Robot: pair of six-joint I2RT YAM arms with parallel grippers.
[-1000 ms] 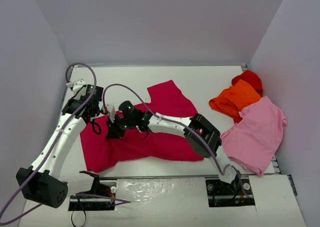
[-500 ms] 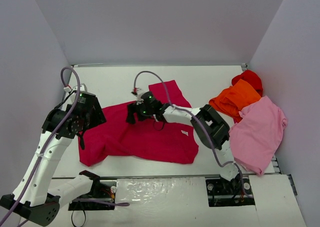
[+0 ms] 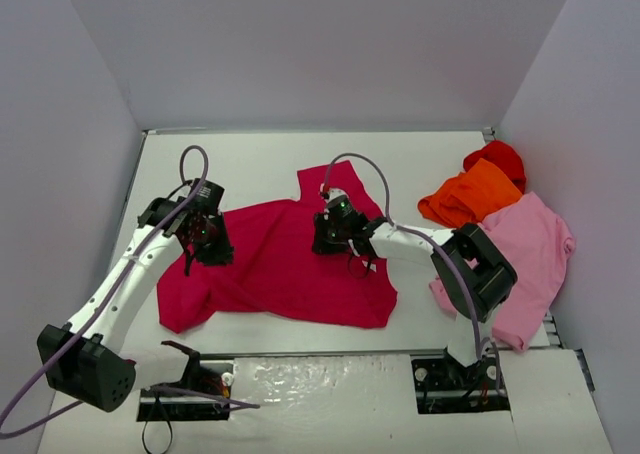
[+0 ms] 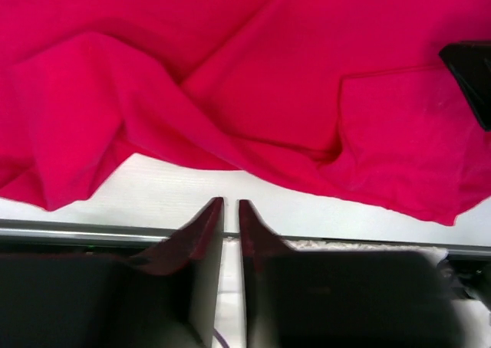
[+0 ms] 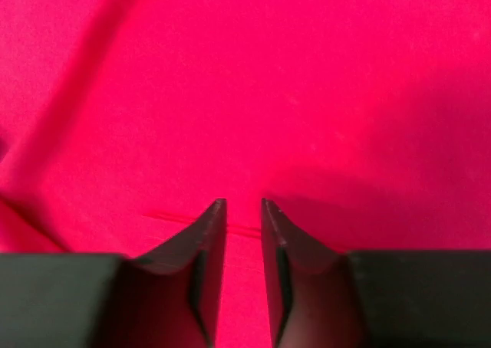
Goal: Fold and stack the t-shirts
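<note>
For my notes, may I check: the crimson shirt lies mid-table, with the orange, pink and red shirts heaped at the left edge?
No: the top external view shows the orange shirt, pink shirt and red shirt heaped at the right edge; the rest holds.

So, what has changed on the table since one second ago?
The crimson cloth t-shirt now lies wider and flatter. The right gripper moved rightwards across it; the left gripper shifted slightly right. Both let the cloth go and are empty, jaws slightly apart. The orange t-shirt, the bright red one and the light pink one stayed at the right.
</note>
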